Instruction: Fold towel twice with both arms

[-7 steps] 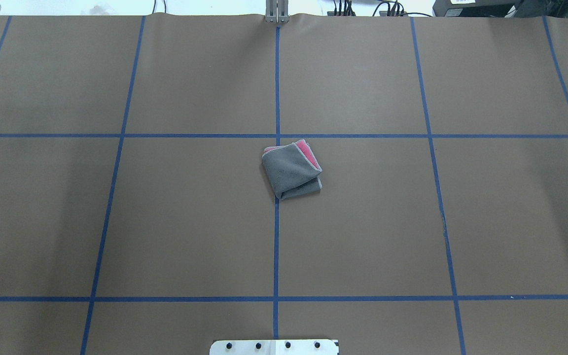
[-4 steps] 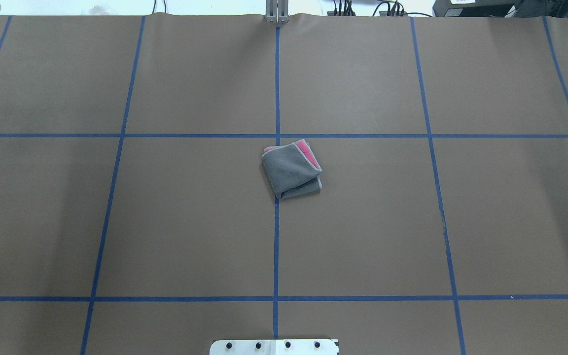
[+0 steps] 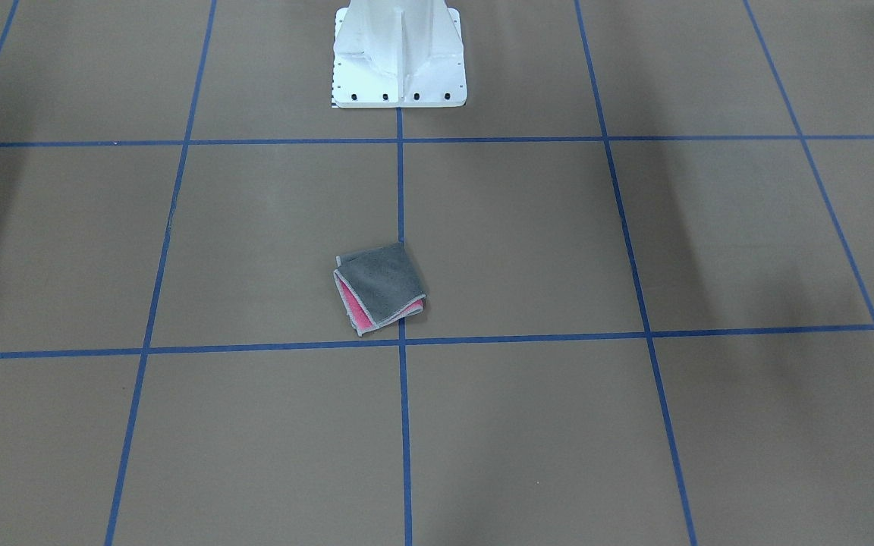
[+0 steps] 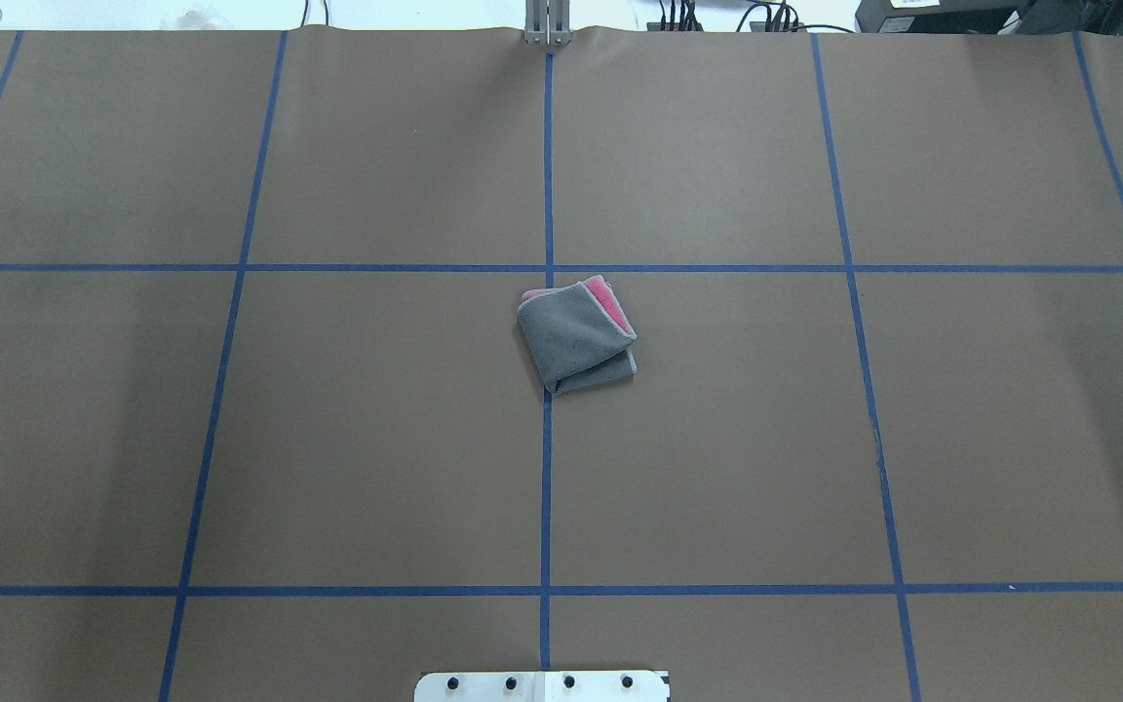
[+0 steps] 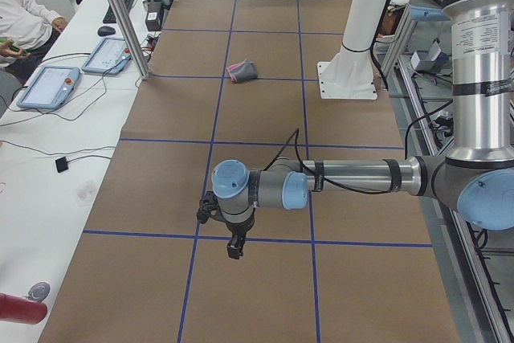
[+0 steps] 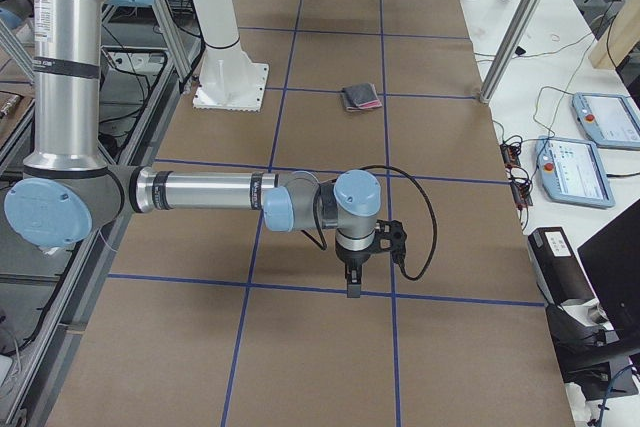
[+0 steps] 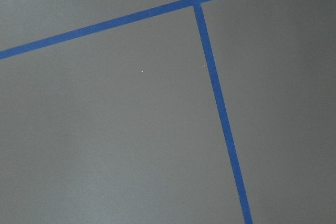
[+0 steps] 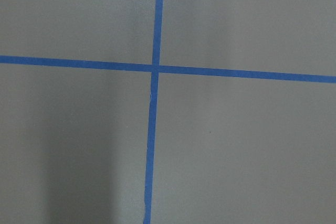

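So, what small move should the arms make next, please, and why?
Probably no move at all: the towel already lies folded into a small square, grey up, pink edge showing, with the left gripper and right gripper far from it.

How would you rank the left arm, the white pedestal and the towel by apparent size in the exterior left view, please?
1. The left arm: largest, though it is nearest the camera.
2. The white pedestal.
3. The towel: smallest, and farther off.
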`<state>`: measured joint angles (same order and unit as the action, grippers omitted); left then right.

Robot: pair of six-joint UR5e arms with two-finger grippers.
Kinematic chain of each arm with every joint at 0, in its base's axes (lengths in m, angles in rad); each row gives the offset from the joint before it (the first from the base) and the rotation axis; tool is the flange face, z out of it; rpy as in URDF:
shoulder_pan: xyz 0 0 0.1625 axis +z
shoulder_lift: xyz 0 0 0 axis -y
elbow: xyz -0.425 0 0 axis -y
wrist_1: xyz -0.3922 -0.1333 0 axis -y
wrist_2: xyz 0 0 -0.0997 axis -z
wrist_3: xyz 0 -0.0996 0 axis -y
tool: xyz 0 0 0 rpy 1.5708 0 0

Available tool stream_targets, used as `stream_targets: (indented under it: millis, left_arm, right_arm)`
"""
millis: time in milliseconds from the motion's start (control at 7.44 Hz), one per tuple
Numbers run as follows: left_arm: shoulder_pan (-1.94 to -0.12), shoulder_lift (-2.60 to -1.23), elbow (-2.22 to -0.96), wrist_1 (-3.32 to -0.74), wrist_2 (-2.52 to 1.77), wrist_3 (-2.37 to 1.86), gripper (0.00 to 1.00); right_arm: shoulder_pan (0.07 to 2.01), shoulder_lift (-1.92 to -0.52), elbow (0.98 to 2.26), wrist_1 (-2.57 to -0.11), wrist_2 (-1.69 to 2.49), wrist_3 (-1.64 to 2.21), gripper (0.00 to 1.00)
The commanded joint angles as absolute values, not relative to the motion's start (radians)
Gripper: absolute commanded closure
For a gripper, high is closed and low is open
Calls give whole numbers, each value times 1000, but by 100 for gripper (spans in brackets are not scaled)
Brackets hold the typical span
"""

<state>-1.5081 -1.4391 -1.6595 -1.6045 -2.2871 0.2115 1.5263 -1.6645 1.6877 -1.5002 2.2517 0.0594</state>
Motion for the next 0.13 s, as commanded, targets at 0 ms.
stream_targets:
  millis: [0]
  left_arm:
    - [-1508,-1439,-1658,-1605,-2287,212,0]
  right_arm:
    - [1526,-1664,1687,-1500,2252,57,1]
